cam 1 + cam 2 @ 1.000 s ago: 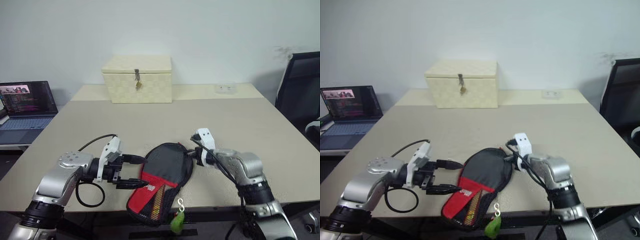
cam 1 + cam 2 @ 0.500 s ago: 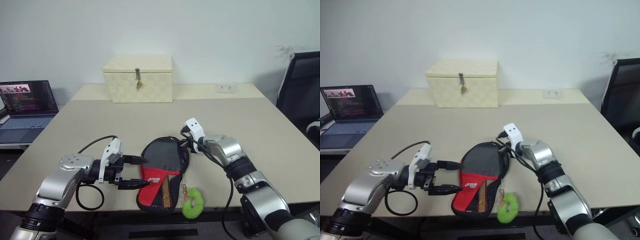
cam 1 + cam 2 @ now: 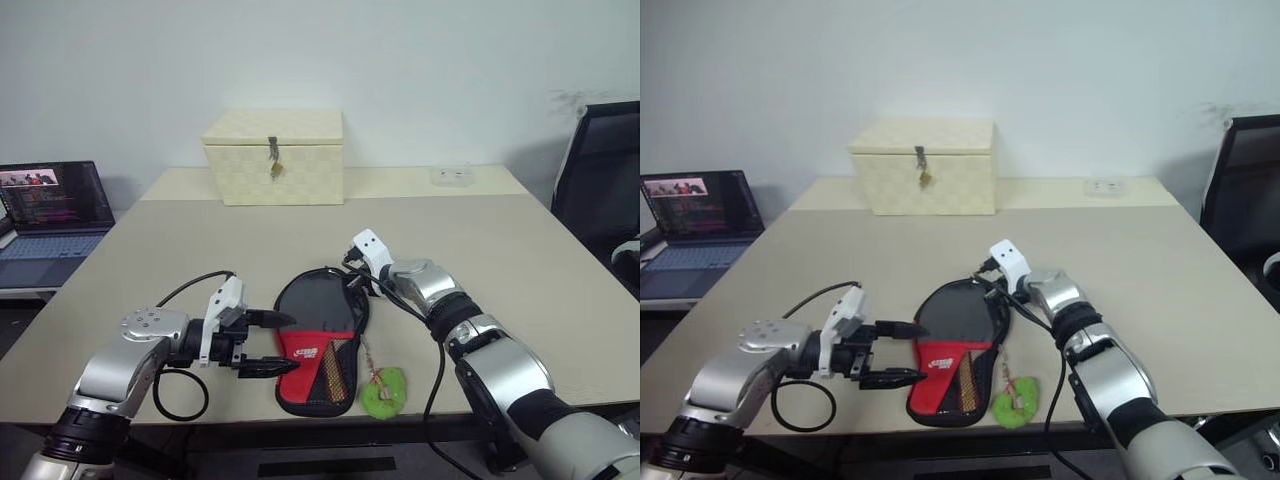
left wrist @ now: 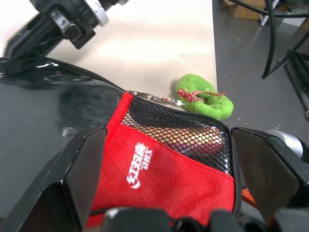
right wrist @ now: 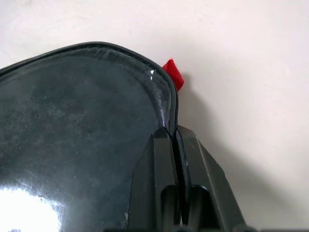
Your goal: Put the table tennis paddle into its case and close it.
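Note:
The case (image 3: 320,340), a black pouch with a red panel, white logo and mesh, lies flat near the table's front edge. My right gripper (image 3: 350,272) is shut on the case's far black rim (image 5: 166,104), beside a small red tab (image 5: 174,75). My left gripper (image 3: 290,343) stands open at the case's left side, and its fingers (image 4: 82,164) straddle the red panel (image 4: 159,174) without closing on it. A green charm (image 3: 383,392) on a cord lies by the case's near right corner. The table tennis paddle is hidden.
A cream checkered box (image 3: 275,158) with a metal latch stands at the back of the beige table (image 3: 520,260). An open laptop (image 3: 50,210) sits on a side surface to the left. A black chair (image 3: 600,170) is at the right, and a small clear item (image 3: 452,176) lies at the back right.
My right gripper moved left and farther across the table, pulling the case's rim. The case swung back from the front edge onto the table, and the charm came up beside it. The left gripper stayed still.

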